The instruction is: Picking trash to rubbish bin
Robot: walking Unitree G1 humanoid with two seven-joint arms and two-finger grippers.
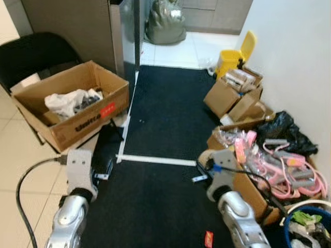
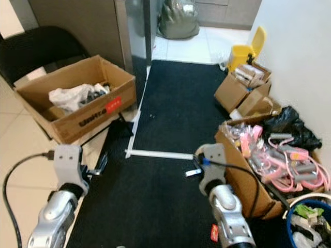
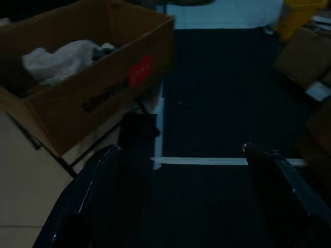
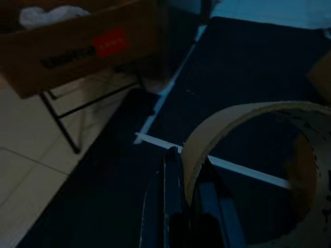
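Cardboard ring (image 4: 248,150) sits pinched between our right gripper's (image 4: 187,181) closed fingers, so we judge the trash picked and carrying underway. Our left gripper (image 3: 181,170) hangs near, fingers spread wide, empty. Next we must walk the black mat to the far yellow bin (image 1: 235,57) on the right.

— What's cut off?
— My brown cardboard tape ring (image 4: 258,170) runs past the edge; my blue round rubbish bin (image 1: 305,227) is clipped at the corner.
— Blurred?
— The small red wrapper (image 1: 209,238).
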